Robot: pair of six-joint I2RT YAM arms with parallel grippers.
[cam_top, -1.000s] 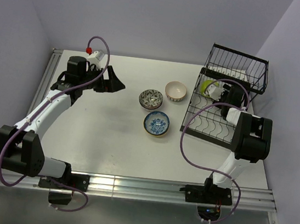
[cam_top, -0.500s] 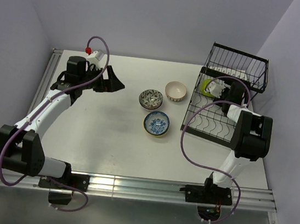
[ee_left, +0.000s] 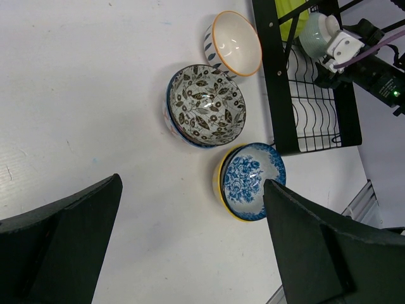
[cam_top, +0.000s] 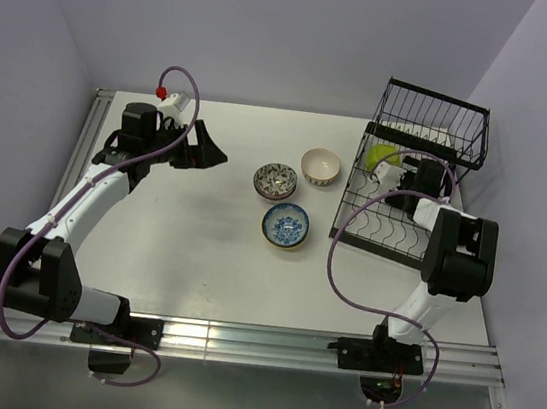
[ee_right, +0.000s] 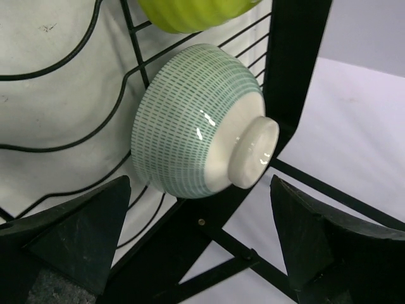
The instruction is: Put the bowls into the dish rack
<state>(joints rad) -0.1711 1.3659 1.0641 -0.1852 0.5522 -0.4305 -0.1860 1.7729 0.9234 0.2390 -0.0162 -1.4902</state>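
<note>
A black wire dish rack (cam_top: 378,218) is placed at the far right of the white table (cam_top: 178,242). A pale teal-green striped bowl (ee_right: 190,120) is propped on its side in the rack's curved slots, just beside a yellow-green bowl (ee_right: 190,12). The right gripper (ee_right: 199,183) is spread wide before it, with nothing gripped. A cream orange-rimmed bowl (cam_top: 321,165), a dark floral bowl (cam_top: 276,180) and a blue-and-white bowl (cam_top: 285,225) are seen on the table, left of the rack. The left gripper (ee_left: 190,183) is held wide and empty at the far left.

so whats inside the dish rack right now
A lime-green bowl and a teal-lined bowl stand on edge in slots of the dish rack; the right arm covers part of it.
</note>
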